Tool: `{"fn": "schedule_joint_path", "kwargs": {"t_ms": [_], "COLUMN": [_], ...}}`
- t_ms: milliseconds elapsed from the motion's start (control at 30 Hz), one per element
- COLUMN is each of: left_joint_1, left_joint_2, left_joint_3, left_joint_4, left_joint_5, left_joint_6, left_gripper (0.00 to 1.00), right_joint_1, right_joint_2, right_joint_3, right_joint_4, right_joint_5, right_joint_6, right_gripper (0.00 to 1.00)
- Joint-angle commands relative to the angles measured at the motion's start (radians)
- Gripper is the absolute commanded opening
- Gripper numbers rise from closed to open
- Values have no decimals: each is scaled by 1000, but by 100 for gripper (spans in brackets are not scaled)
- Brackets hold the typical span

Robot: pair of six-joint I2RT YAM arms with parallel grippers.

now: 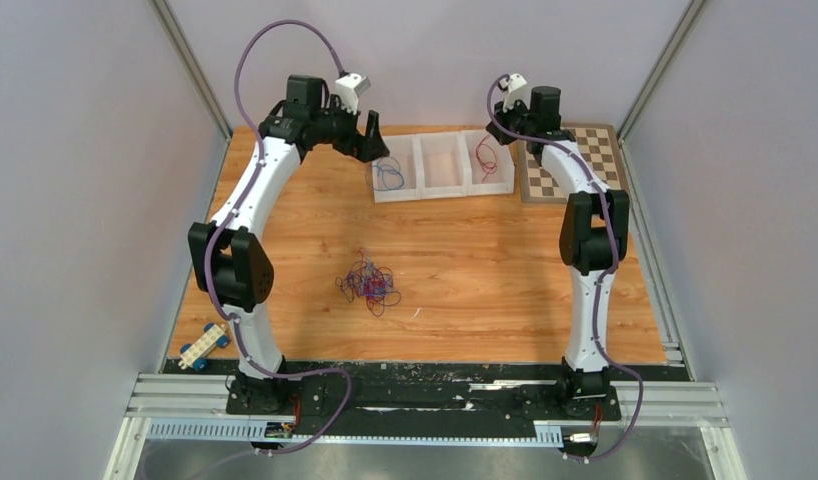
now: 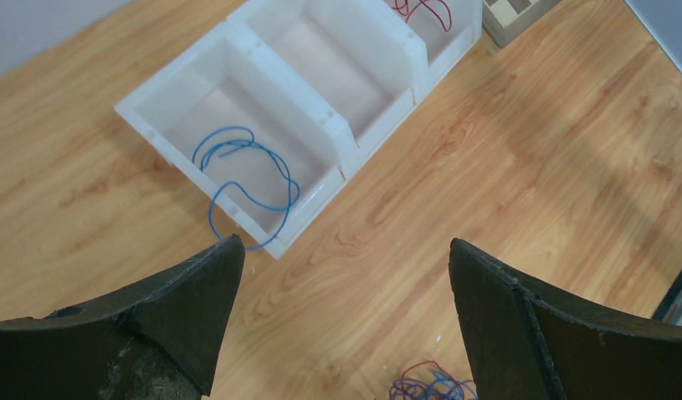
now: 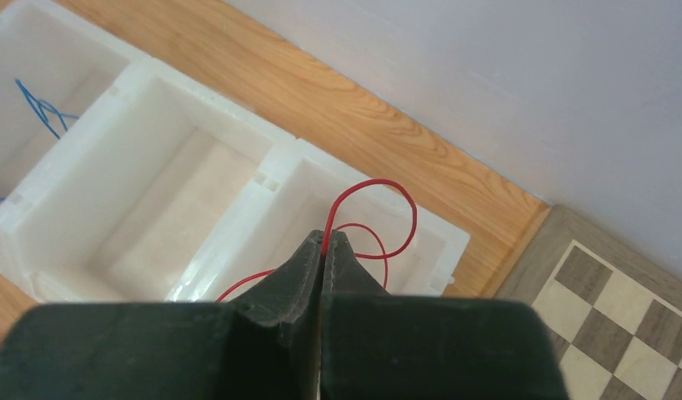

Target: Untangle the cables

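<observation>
The wooden worktop (image 1: 485,300) fills the view from above, both arms arching over it toward the far edge. At the far right lies a chequered board (image 1: 602,150), partly covered by the right arm; the right wrist view catches only its corner. Beside it sits a white tray (image 1: 443,192) of three compartments.

The left pincer (image 2: 344,250) hangs above the worktop near the tray's left end, jaws spread wide and holding nothing. The right pincer (image 3: 323,239) is above the right-hand compartment, closed tight on the red cable (image 3: 379,212), which loops out from between the tips. From above that grip is too small to make out.

The tangle of cables (image 1: 368,283) lies mid-worktop, well apart from the tray. Its blue, red and dark strands cannot be separated by eye, and the left wrist view cuts off all but its top edge.

A blue cable (image 2: 238,167) lies coiled in the left compartment. Only the left wrist view shows a loop draped over the left wall.

A small cream toy bar (image 1: 205,345) with blue wheels rests at the near left edge.
</observation>
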State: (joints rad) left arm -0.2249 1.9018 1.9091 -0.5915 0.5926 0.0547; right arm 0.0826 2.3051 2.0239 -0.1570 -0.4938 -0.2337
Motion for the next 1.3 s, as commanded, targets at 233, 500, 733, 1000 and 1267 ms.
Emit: {"fn": "schedule_joint_path", "kwargs": {"t_ms": [233, 500, 733, 1000, 1267], "left_joint_1": [129, 163, 143, 107, 108], "left_joint_2": [-119, -252, -391, -363, -293], "left_joint_3": [-73, -255, -565, -750, -817], "left_joint_4": [-268, -362, -417, -347, -165], "left_joint_5": [100, 106, 183, 238, 246], "left_joint_6": [0, 147, 291, 218, 87], "left_gripper": [100, 100, 99, 82, 58], "right_joint_1": [30, 21, 25, 247, 484], "right_joint_2": [-74, -254, -431, -586, -458], "right_joint_3": [-130, -174, -251, -605, -677], "right_joint_4": [57, -48, -288, -322, -197], "right_joint_5": [35, 10, -271, -480, -469], "right_joint_6": [-150, -148, -78, -9, 98], "right_gripper": [29, 80, 92, 95, 87]}}
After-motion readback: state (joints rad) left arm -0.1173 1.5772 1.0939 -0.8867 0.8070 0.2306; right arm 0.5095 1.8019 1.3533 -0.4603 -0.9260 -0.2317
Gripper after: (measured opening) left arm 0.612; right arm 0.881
